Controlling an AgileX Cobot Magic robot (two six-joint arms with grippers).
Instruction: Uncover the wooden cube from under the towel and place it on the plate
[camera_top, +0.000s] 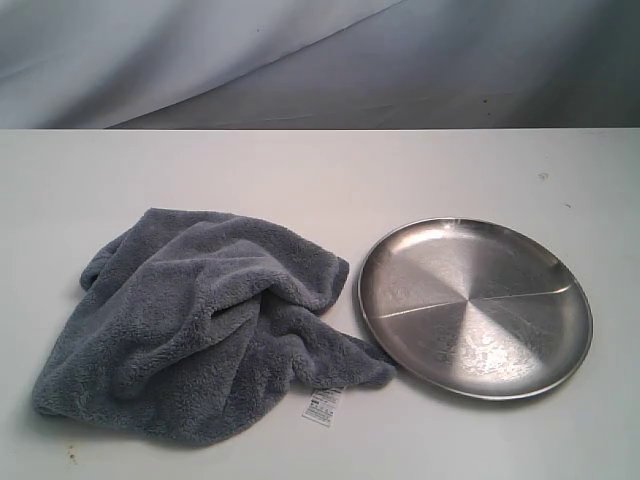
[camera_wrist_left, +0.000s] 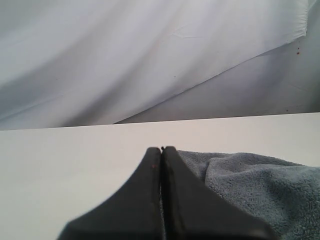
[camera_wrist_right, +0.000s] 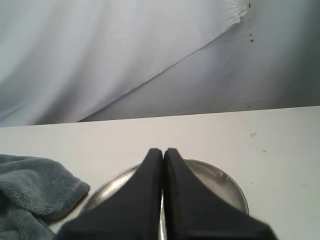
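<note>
1. Left claw (camera_wrist_left: 161, 148): jaws pressed tight together, nothing betw. them. The towel lies just beyond it; contact can't be told.
2. Right claw (camera_wrist_right: 163, 150): also closed flat & empty, w/ the plate's rim just beyond its tip and a towel corner off to one side.
3. Label (camera_top: 322, 405): small white tag on the towel's front edge, nearest the exterior cam.
4. Towel (camera_top: 200, 320): blue-grey plush, bunched in loose folds on the left half of the worktop. One corner reaches the plate rim, touching or all but. Soft, floppy, prob. light and easy to grip. Best to pinch a raised fold or a free corner and lift, not drag.
5. Cube: not visible in any view. Judged to be under the towel, but no clear bump, so exact spot can't be told. Expect stiff, light, smooth wood. Take it across two opposite flat faces, w/ the claw opened first.
6. Plate (camera_top: 470, 300): shiny metal dish, nothing in it, right of the towel. Likely slick, so set the cube down gently or it may slide.
7. Worktop (camera_top: 300, 170): white, runs on behind both.
8. Backdrop (camera_top: 300, 60): pale draped sheet, farthest back.
</note>
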